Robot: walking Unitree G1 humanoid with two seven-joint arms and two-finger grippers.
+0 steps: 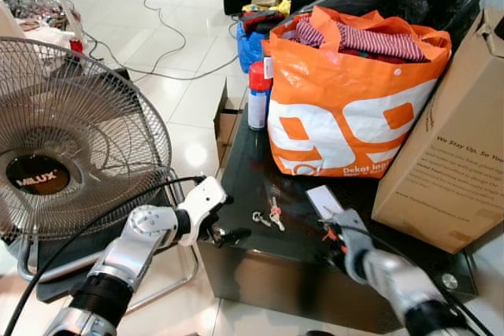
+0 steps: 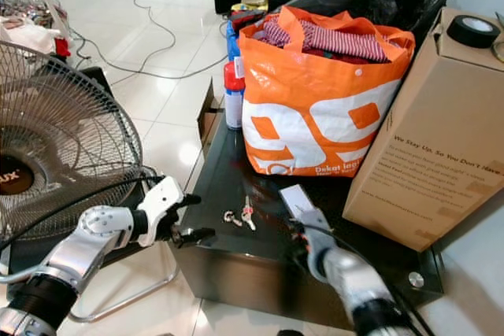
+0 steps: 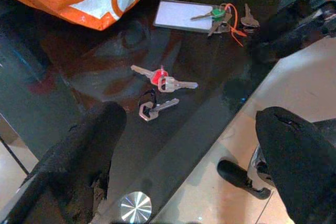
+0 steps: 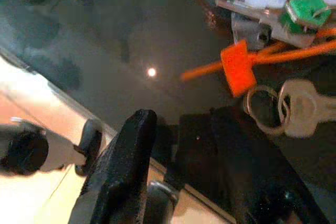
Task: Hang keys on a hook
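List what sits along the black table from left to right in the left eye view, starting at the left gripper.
left gripper → small key bunch with the red tag → white card → right gripper → cardboard box

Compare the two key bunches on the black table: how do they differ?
The red-capped keys lie mid-table, loose, near the open left gripper; the green-capped keys lie beside the right gripper. The green bunch carries an orange tie and overlaps a white card; the red bunch has neither. Both lie flat, ungripped.
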